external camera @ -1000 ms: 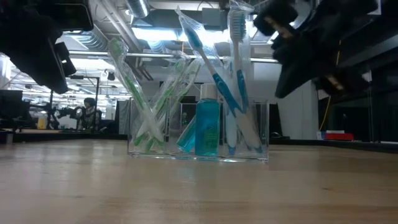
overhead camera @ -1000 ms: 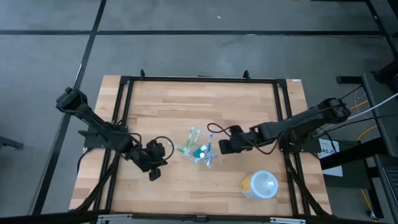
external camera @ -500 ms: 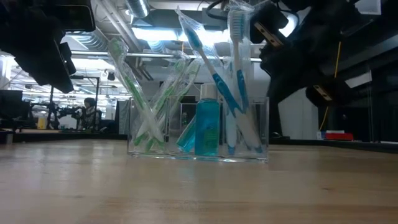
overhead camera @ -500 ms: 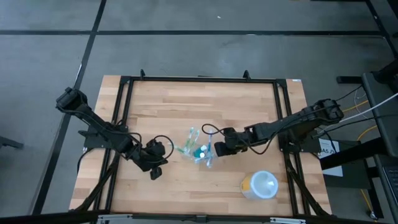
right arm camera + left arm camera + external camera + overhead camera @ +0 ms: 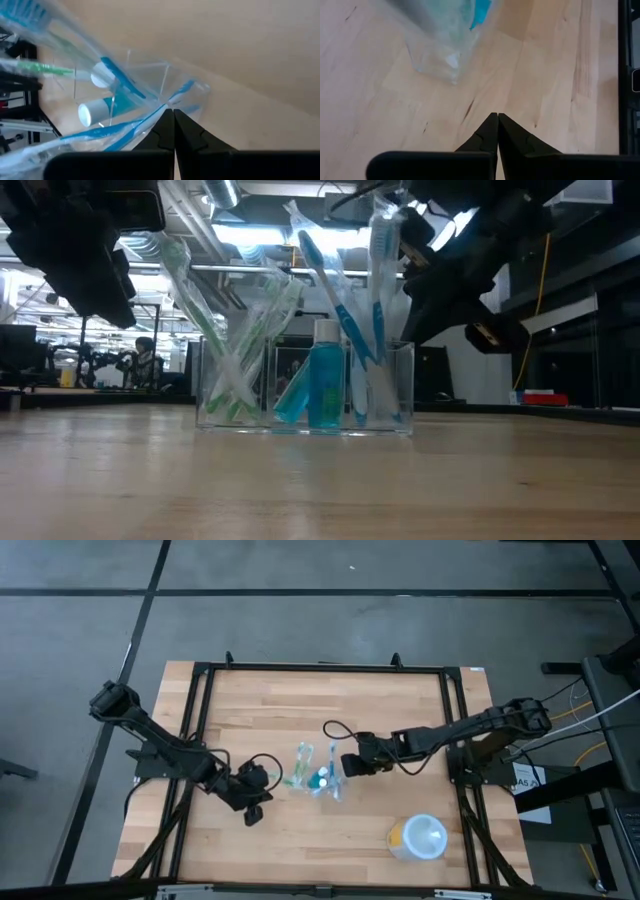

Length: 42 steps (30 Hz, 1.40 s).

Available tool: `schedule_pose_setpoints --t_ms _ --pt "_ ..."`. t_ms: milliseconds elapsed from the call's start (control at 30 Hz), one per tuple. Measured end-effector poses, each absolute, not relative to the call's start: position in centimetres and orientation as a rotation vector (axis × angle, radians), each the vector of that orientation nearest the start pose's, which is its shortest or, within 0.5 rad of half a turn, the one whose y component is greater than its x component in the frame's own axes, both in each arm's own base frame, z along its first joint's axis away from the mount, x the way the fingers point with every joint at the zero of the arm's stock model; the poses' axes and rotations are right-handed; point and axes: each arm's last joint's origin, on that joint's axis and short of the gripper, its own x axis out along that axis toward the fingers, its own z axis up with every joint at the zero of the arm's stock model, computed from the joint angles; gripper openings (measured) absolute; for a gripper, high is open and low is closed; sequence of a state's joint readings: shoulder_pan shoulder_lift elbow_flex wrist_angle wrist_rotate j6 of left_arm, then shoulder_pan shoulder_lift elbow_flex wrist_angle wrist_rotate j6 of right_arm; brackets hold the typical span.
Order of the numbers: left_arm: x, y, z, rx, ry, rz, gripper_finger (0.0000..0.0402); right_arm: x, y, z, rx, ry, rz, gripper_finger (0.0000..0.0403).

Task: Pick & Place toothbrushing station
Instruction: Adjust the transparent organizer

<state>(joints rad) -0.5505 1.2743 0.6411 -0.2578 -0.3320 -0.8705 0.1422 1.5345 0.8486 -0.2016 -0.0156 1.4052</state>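
The toothbrushing station (image 5: 318, 778) is a clear plastic holder standing on its base at the table's middle. It holds green and blue toothbrushes and a small teal bottle, as the low view (image 5: 305, 380) shows. My right gripper (image 5: 343, 768) is shut, at the station's right end. The right wrist view (image 5: 173, 111) shows its tips against the holder. My left gripper (image 5: 258, 792) is shut and empty, a little left of the station. The holder's corner (image 5: 437, 60) lies ahead of its tips, apart from them. My right gripper's shut fingertips (image 5: 167, 117) meet the station's right end near its upper rim (image 5: 186, 91), where a wrapped blue toothbrush leans. I cannot tell whether they touch the wall or the brush. The fingers come from the table's right, slanting down. The station stands upright on the table.
A round white cup (image 5: 418, 837) lies near the table's front right. A black frame (image 5: 320, 668) runs around the tabletop. Bare wood lies on the far half and in front of the station.
My right gripper has gone toward the table's left edge, up against the station. The station has slid a short way along the table toward the left, still upright.
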Motion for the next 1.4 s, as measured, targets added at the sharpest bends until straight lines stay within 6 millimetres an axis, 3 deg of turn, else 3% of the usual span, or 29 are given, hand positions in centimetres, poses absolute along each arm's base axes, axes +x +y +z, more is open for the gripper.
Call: schedule_pose_setpoints --t_ms 233,667,1133,1400 --pt "21.0 -10.9 18.5 -0.433 0.832 0.143 0.0001 29.6 3.6 18.3 1.236 0.826 -0.508 0.0" --pt "21.6 -9.5 18.5 -0.399 0.819 0.202 0.0002 29.1 5.8 18.2 1.26 0.837 -0.544 0.0" --pt "22.5 -7.2 18.5 -0.345 0.828 0.206 0.0003 27.5 5.8 20.4 1.256 0.766 -0.582 0.0" --pt "22.6 -6.2 17.4 -0.392 0.799 0.178 0.0002 26.7 5.5 21.4 1.247 0.736 -0.605 0.0"
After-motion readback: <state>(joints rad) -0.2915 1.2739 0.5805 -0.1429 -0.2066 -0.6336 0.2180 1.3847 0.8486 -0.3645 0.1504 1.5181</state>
